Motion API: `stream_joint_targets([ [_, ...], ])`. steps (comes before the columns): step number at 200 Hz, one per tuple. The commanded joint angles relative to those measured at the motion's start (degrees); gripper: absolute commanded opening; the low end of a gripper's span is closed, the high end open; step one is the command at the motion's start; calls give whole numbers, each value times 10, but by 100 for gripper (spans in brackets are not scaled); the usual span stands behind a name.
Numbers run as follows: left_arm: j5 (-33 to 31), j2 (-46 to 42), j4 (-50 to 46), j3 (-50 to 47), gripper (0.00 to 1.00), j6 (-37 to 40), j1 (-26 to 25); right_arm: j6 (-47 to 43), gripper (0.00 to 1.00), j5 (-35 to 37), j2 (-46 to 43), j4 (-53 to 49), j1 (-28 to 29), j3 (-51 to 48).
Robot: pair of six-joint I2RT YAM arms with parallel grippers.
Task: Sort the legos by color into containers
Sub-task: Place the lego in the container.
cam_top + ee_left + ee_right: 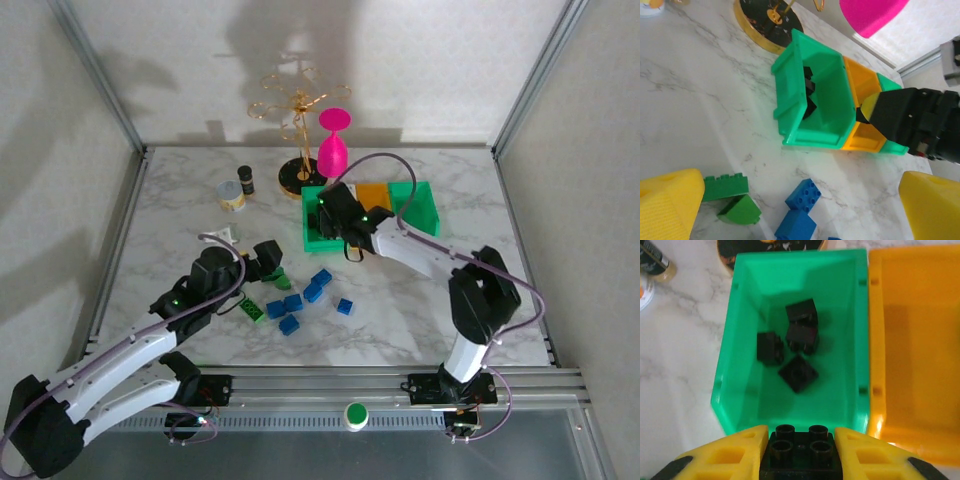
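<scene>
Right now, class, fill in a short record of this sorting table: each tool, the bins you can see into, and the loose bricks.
Right tool: shut on a black brick, at the rim of the green bin
Green bin: four black bricks inside
Orange bin: no bricks in the part seen
Left tool: open, holding nothing, above the loose bricks
Loose on table: blue bricks and green bricks
</scene>
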Motion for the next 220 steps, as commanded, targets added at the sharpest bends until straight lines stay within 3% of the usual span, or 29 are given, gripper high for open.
stream_joint_targets([
  [1,24,6,23,19,100,18,20,-32,32,-7,48,34,-13,47],
  [68,35,23,38,11,100,22,50,-56,32,-6,156,48,-27,117],
  [125,38,22,38,7,99,25,59,-70,37,3,192,53,-28,141],
  [182,41,13,32,10,100,26,61,-73,46,-3,166,53,-28,134],
  [220,42,5,20,16,100,30,61,-69,47,-13,116,57,-28,113],
])
